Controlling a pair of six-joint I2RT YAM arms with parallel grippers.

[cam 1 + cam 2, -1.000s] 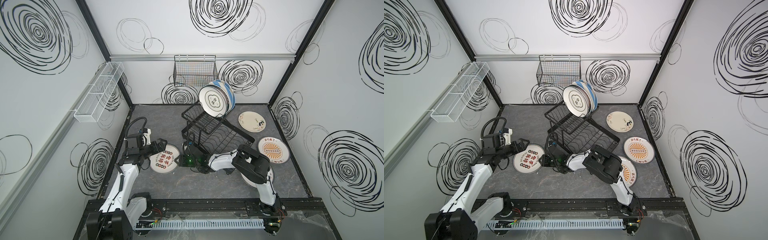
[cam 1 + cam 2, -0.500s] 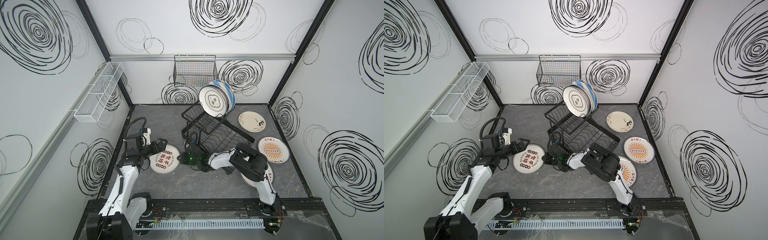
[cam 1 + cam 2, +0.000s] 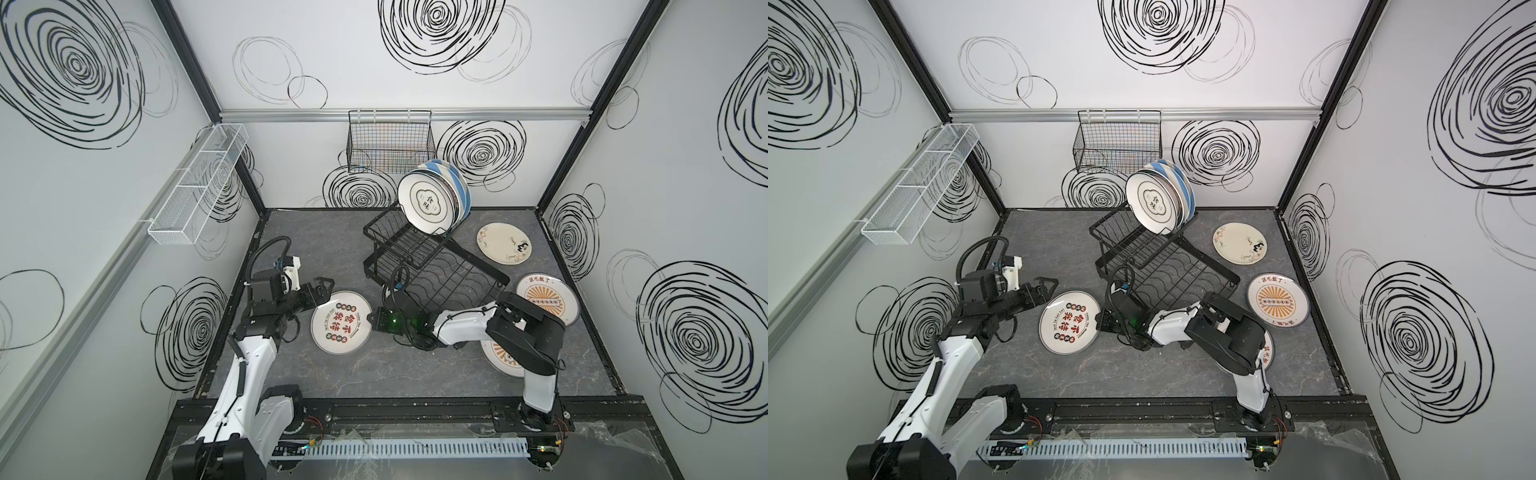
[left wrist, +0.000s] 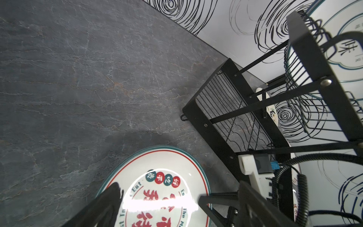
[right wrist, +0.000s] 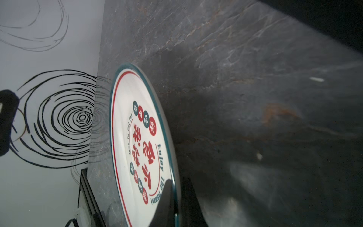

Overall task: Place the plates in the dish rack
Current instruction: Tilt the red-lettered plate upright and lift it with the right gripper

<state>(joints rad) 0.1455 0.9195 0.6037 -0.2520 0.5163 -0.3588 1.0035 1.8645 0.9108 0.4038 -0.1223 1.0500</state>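
standing plates (image 3: 426,203), dish rack (image 3: 409,249) (upper shelf)

Glossy glazed plate (image 4: 157,188); black wire dish rack (image 3: 453,272); matt stone-look tabletop (image 3: 374,374)

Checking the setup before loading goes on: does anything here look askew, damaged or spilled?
Nothing looks broken or spilled. The dish rack sits diagonally on the table, and one sunburst plate lies flat, half hidden under the right arm.
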